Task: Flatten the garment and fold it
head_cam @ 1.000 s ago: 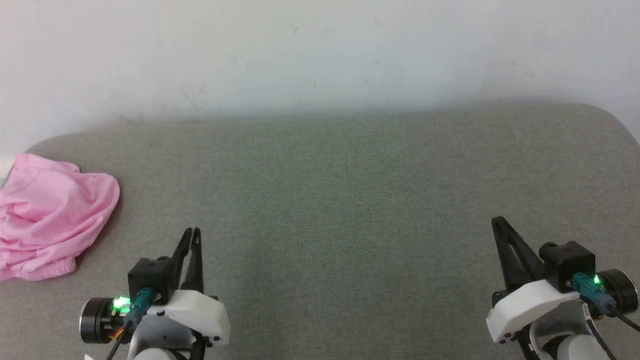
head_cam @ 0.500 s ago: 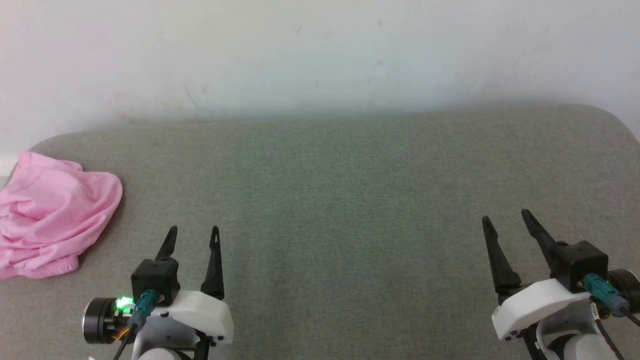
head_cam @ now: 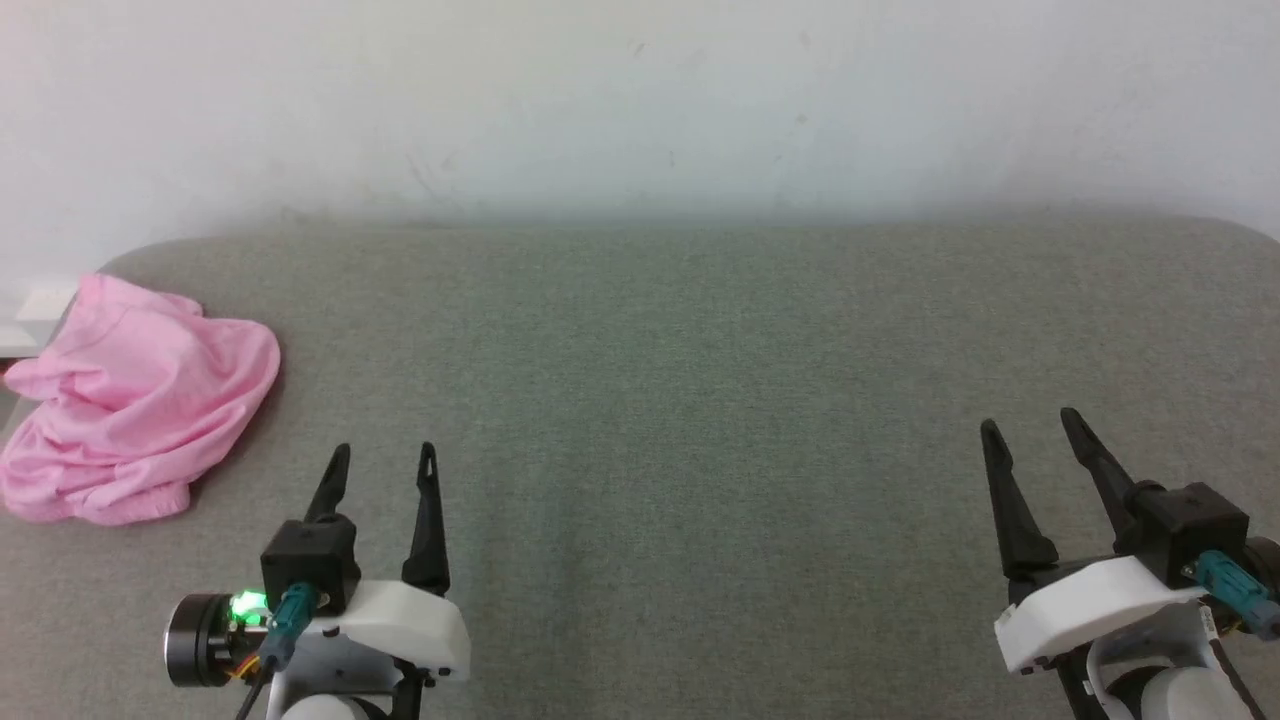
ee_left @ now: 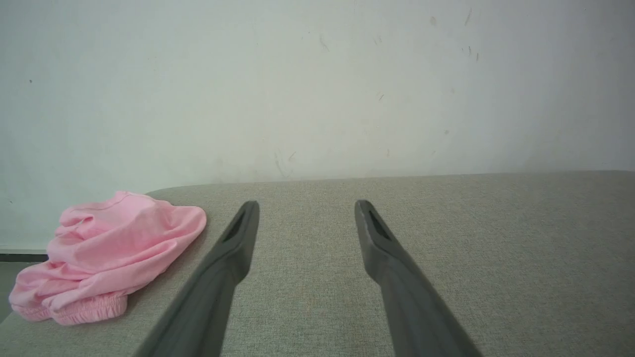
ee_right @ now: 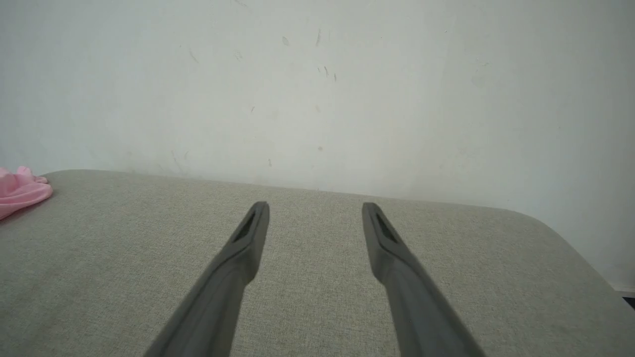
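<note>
Plainly, nothing of the task had been done: the garment point(head_cam: 140, 400) was seen crumpled in a heap at the left edge of the grey cushion point(head_cam: 700, 380), not yet flattened. The left gripper point(head_cam: 385, 452) and the right gripper point(head_cam: 1029, 420) were held spread and empty, the left near the heap, the right well apart from it, so reaching, spreading and folding were all judged to be left

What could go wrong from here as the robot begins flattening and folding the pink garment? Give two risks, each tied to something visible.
1. The pink garment lies bunched at the left edge of the grey upholstered surface; a sideways tug could drag it off.
2. Its folds overlap, so the open left pincer may pinch several layers and fail to spread it. The open right pincer sits far across, so it has a long reach.
</note>
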Robot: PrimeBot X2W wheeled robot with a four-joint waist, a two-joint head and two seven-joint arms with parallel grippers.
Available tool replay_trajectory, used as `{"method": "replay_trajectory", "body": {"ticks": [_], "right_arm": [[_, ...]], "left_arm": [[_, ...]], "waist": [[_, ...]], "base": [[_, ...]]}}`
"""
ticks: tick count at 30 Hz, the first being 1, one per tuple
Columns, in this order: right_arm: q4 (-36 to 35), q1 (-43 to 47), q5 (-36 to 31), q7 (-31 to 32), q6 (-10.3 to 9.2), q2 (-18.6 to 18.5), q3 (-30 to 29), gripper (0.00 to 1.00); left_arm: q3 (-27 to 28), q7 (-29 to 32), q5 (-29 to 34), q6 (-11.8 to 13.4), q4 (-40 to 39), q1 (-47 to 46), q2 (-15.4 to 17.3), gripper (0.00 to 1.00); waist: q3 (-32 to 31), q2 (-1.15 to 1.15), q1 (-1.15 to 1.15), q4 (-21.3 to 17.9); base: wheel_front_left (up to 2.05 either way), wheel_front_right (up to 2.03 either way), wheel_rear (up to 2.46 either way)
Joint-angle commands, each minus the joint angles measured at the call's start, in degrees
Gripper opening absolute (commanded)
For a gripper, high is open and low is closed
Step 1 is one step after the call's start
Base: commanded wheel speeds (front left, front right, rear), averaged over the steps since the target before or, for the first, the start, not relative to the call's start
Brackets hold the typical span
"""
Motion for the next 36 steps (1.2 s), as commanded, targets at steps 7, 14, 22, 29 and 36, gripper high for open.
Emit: {"method": "replay_trajectory", "body": {"ticks": [7,14,22,29,36], "right_arm": [[-0.7,0.4,1.2,-1.2,-0.03,0.1,-0.6,1.0],[-1.0,0.5,1.9,-2.0,-0.04,0.1,-0.9,1.0],[-1.4,0.6,2.6,-3.0,-0.05,0.1,-1.3,1.0],[-1.8,0.7,3.2,-3.8,-0.05,0.1,-1.7,1.0],[-2.1,0.9,3.9,-4.6,-0.06,0.2,-2.2,1.0]], "left_arm": [[-0.6,-1.2,-0.1,1.6,-0.4,-0.6,0.2,1.0],[-0.7,-2.0,-0.3,2.7,-0.6,-0.7,0.2,1.0],[-0.5,-3.0,-0.4,3.9,-0.9,-0.7,0.1,1.0],[0.2,-3.8,-0.8,5.1,-1.4,-0.5,0.0,1.0],[1.3,-4.7,-0.9,6.0,-1.6,-0.6,0.0,1.0]], "waist": [[0.6,0.0,0.0,2.8],[1.0,0.0,0.0,5.5],[1.4,0.0,0.0,8.8],[1.8,0.0,0.0,11.4],[2.0,0.0,0.0,13.7]], "base": [[0.0,0.0,0.0],[0.0,0.0,0.0],[0.0,0.0,0.0],[0.0,0.0,0.0],[0.0,0.0,0.0]]}}
